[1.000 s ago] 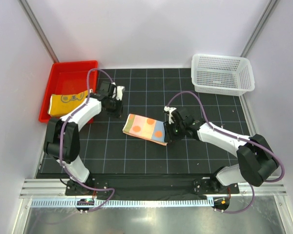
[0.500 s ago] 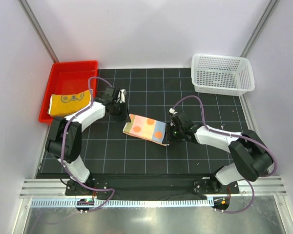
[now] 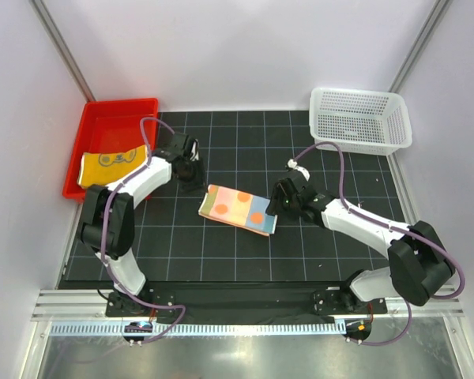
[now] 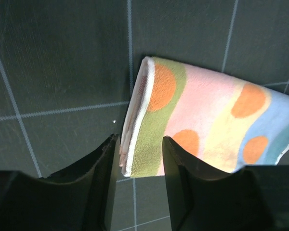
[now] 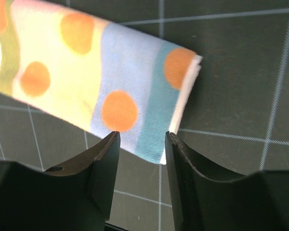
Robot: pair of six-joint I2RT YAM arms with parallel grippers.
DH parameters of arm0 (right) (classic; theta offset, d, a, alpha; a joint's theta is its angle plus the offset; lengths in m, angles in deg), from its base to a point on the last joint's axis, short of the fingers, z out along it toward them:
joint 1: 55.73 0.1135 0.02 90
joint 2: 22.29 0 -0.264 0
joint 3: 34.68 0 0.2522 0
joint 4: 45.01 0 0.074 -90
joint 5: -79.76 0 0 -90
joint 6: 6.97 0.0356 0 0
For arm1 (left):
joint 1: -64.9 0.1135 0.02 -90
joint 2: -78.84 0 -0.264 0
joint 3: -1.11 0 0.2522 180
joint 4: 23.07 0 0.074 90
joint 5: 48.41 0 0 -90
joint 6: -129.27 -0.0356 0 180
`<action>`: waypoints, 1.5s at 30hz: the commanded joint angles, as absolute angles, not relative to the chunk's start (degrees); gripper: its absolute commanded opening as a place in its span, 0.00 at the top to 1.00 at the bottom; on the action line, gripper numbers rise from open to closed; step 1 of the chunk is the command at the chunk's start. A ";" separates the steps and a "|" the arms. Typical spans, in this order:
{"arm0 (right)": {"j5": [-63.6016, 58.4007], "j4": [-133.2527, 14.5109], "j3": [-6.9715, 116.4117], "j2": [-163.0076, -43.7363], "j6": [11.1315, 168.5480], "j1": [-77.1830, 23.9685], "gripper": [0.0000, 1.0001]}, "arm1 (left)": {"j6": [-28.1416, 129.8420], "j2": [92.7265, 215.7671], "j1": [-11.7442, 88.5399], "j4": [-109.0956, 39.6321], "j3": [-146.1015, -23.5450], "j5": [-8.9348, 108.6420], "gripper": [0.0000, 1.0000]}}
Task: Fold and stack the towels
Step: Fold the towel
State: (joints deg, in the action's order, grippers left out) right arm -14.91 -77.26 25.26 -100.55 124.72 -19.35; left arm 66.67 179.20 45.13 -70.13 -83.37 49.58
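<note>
Top external view: left gripper (image 3: 193, 175) and right gripper (image 3: 273, 208), jaws now apart, have released the folded polka-dot towel (image 3: 237, 208), seemingly ready for stacking.

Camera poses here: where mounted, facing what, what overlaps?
Top external: fixed above and behind the bases, looking down at the black gridded table; left arm and right arm show.
Left wrist: on the left arm, looking down past the open left tool at the folded pastel polka-dot cloth towel, green end.
Right wrist: on the right arm, looking past the open right tool at that towel's blue end.
Shared: all three see the towel.
</note>
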 commanded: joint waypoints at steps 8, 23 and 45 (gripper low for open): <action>-19.65 -73.38 20.41 -101.65 139.45 -19.26 0.36 | 63.53 183.34 45.21 -75.24 -84.12 50.91 0.50; 4.95 -62.81 15.91 -103.50 120.04 -37.10 0.49 | 77.49 174.39 40.13 -63.31 -67.60 60.75 0.65; -1.63 -71.27 13.10 -95.24 130.74 -37.72 0.45 | 85.15 164.88 37.30 -61.45 -61.35 56.89 0.57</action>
State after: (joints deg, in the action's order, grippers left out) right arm -0.11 -72.51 13.83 -95.00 127.01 -37.69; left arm 84.02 165.56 37.22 -63.97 -62.11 55.35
